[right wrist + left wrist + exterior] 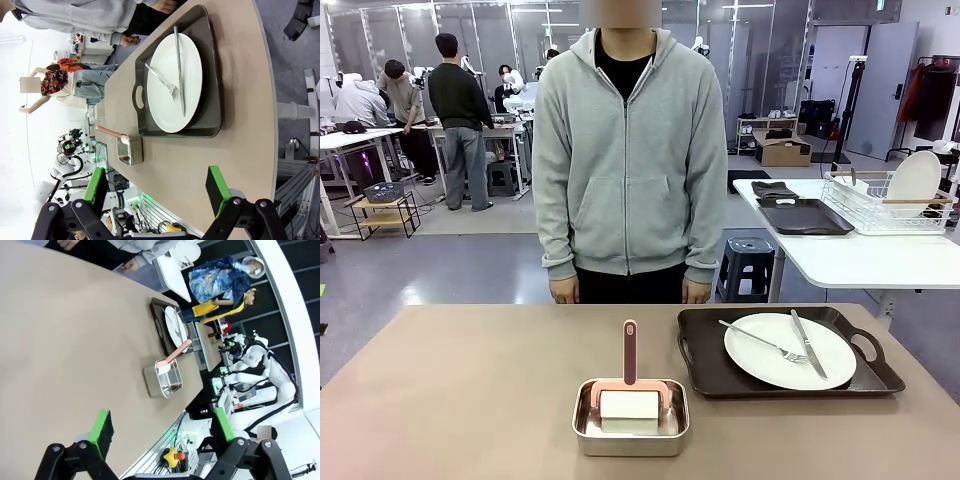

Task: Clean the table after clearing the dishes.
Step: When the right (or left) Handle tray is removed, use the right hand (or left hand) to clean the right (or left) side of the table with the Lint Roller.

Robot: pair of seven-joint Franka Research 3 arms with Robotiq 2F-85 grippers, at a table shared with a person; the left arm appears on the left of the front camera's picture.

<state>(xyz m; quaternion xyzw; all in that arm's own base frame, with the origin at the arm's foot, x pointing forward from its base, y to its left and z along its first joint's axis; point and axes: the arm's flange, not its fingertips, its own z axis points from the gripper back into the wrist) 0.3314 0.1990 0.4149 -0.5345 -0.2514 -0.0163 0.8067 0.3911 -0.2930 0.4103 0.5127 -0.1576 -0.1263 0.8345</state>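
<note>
Steel is shining on the small pan, which is sitting near the robot's edge of the beige-brown table. Inside the pan a white roller is lying in a pink frame, and its pink handle is rising out of the pan toward the far side. Just to the right of the pan, and a little farther from the robot, a dark tray with two handles is resting on the table, apart from the pan. The tray is carrying a round white plate, and on the plate a silver fork and a silver knife are lying side by side. Straight beyond the pan a person in a grey hooded jacket is standing at the far edge, with both hands hanging down. Far beyond the pan, to the right, a white table is holding a second tray and a dish rack with a round white dish standing in it; a grey stool is standing beside it. The left gripper is hovering with jaws wide apart, holding nothing, and bare table top is stretching between it and the pan. The right gripper is also spreading its jaws wide, holding nothing, and is looking at the tray with the pan beyond it.
</note>
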